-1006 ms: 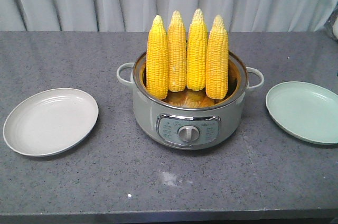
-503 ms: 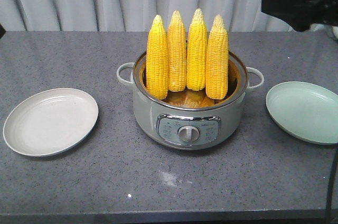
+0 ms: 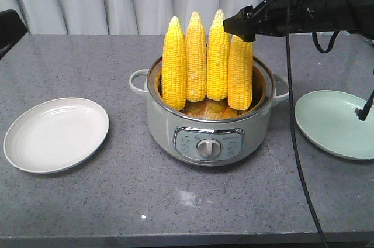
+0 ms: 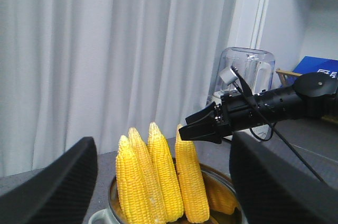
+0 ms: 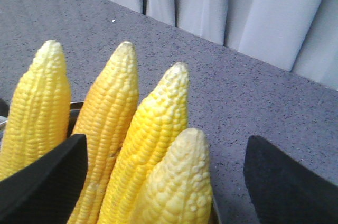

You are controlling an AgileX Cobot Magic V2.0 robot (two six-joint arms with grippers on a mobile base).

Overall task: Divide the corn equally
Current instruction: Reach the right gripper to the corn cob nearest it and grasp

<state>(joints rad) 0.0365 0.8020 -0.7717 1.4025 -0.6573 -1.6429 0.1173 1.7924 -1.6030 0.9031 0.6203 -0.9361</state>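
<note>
Several yellow corn cobs [image 3: 207, 61] stand upright, tips up, in a grey electric pot [image 3: 166, 128] at the table's middle. My right gripper [image 3: 235, 28] hangs at the tip of the rightmost cob [image 3: 240, 78]. In the right wrist view its black fingers [image 5: 45, 182] are spread wide on either side of that cob's pale tip [image 5: 177, 182], touching nothing, so the gripper [image 5: 166, 184] is open. My left gripper [image 4: 163, 182] is open too and looks at the cobs [image 4: 158, 176] from a distance. Only a dark part of the left arm [image 3: 9, 28] shows at the front view's left edge.
An empty white plate [image 3: 55, 134] lies left of the pot and an empty pale green plate [image 3: 333, 122] lies right of it. The right arm's cable [image 3: 294, 137] hangs in front of the table. A blender jar [image 4: 245, 73] stands behind, by the curtain.
My right arm has come in from the upper right and moved left to the rightmost cob's tip. A part of the left arm has appeared at the left edge. The corn has not moved.
</note>
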